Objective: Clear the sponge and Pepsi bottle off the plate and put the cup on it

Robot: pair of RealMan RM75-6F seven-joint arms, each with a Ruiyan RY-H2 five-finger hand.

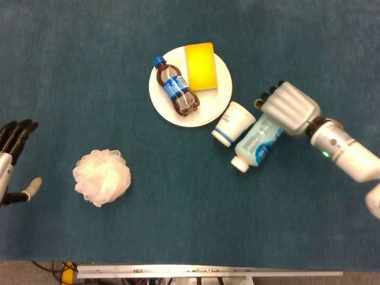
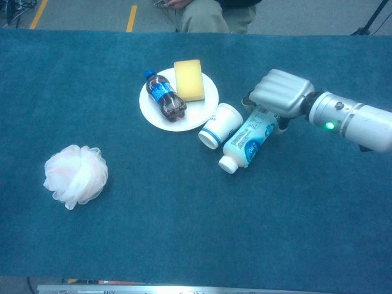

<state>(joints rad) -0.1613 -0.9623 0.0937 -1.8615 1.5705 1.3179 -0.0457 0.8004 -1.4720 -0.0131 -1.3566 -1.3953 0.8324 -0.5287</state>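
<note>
A white plate [image 1: 215, 105] [image 2: 199, 111] carries a Pepsi bottle [image 1: 176, 88] [image 2: 165, 97] lying on its side and a yellow sponge [image 1: 200, 66] [image 2: 188, 79]. A white paper cup [image 1: 233, 123] [image 2: 219, 124] lies tipped over just right of the plate's rim. My right hand [image 1: 289, 108] [image 2: 280, 92] is palm-down over the far end of a white and blue bottle beside the cup, fingers pointing toward the plate, holding the bottle. My left hand [image 1: 15, 155] is raised at the table's left edge, fingers spread and empty.
The white and blue bottle [image 1: 256, 142] [image 2: 247, 139] lies on its side against the cup, cap toward the front. A pale pink bath pouf [image 1: 101, 176] [image 2: 75, 175] sits at front left. Teal cloth covers the table. A seated person shows beyond the far edge.
</note>
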